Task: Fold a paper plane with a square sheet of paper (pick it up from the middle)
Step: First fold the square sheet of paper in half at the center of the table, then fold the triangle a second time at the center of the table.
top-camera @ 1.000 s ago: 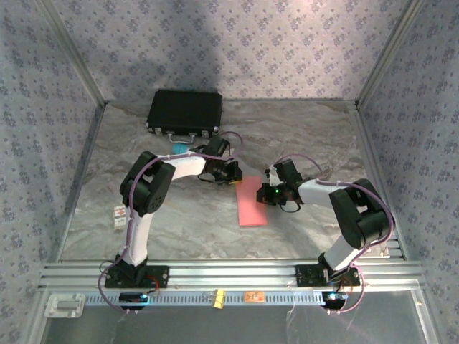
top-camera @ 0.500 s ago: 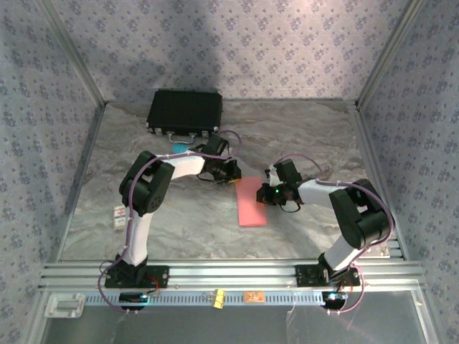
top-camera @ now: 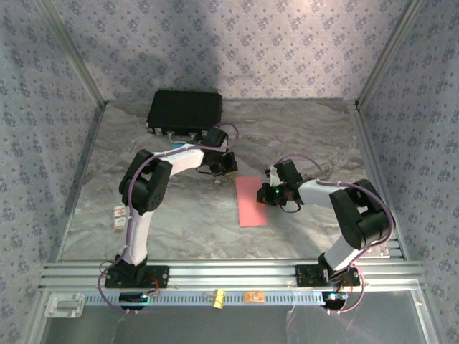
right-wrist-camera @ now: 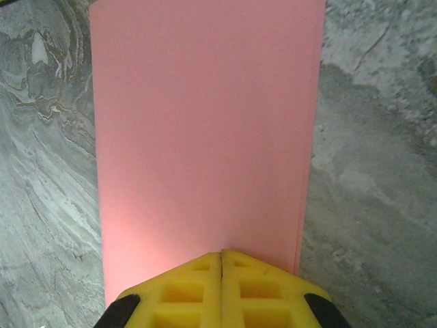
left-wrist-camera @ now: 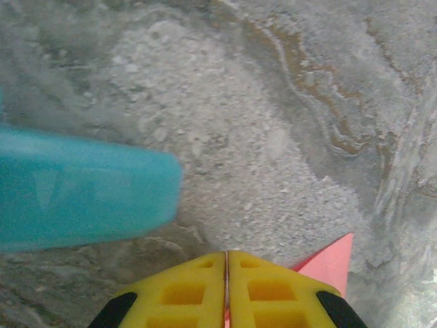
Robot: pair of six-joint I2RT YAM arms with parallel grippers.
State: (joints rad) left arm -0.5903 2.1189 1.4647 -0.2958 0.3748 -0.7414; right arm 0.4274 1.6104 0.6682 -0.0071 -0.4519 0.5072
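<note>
Soft, even light; teal cylinder looks blurred.

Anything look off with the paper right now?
The folded paper lies flat, but in the right wrist view a thin strip seems to peek out along one long edge: the layers look slightly misaligned.

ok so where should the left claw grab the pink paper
Probably its long left edge, near the middle, sliding in low from the left. The folded pink paper lies flat on the table, so a top-down pinch finds nothing to close on, and the right claw sits shut over the right edge.
</note>
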